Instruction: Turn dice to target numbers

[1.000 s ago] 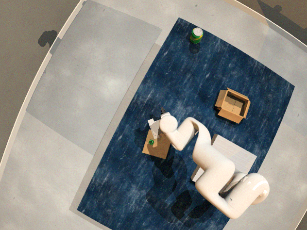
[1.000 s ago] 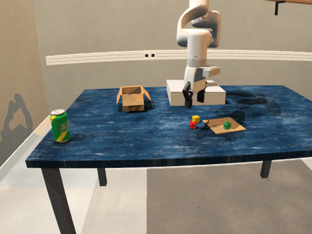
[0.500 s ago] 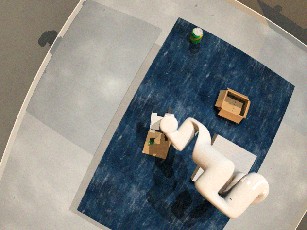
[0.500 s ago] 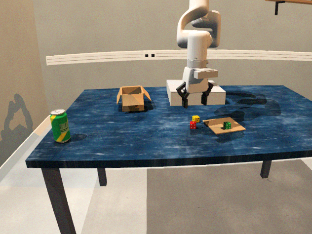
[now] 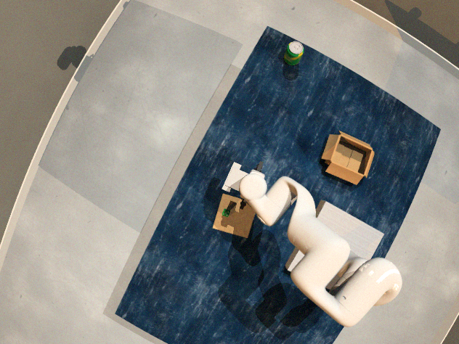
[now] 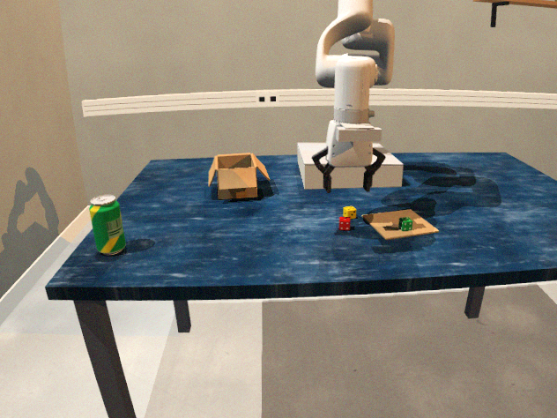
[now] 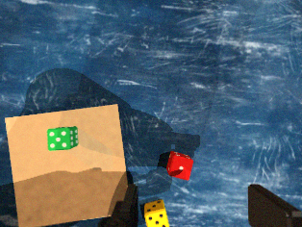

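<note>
Hovering above the worktop (image 6: pixel 225 251) with claw (image 6: pixel 347 182) spread wide, gripping nothing. Green die (image 7: pixel 62 138) sitting on the tan mat (image 7: pixel 91 192), apparently five up. Red die (image 7: pixel 180 165) lying off the mat beside yellow die (image 7: pixel 156 214). Probably lining up on red: descending, centring, closing.
</note>
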You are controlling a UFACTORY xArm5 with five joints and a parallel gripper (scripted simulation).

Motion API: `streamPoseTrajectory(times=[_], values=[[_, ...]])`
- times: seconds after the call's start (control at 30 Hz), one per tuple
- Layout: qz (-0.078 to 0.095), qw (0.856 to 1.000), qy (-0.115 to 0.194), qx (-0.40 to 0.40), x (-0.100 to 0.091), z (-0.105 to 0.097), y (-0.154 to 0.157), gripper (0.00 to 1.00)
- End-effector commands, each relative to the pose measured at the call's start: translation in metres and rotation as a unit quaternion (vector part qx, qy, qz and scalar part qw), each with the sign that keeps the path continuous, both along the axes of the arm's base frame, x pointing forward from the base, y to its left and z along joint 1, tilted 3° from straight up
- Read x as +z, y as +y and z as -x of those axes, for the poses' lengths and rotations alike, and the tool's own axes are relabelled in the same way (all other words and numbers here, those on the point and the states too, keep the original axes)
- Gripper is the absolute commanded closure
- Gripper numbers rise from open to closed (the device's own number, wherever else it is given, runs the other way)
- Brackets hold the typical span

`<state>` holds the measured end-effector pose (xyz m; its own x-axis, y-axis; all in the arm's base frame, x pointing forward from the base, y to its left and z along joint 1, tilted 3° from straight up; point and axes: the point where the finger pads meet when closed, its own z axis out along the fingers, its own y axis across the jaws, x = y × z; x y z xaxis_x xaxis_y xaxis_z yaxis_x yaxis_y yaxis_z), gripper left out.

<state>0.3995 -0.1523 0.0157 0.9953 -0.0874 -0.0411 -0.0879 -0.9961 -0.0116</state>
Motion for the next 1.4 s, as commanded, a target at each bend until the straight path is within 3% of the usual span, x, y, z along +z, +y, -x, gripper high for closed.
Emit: streamPoseTrajectory(times=[0.0,0.03,1.37], values=[[0.001,1.0,-0.002,-0.006,0.0011,-0.0013,-0.0005,0.0],[0.001,1.0,-0.002,-0.006,0.0011,-0.0013,-0.0005,0.58],[0.001,1.0,-0.002,-0.006,0.0004,-0.0012,-0.0004,0.58]])
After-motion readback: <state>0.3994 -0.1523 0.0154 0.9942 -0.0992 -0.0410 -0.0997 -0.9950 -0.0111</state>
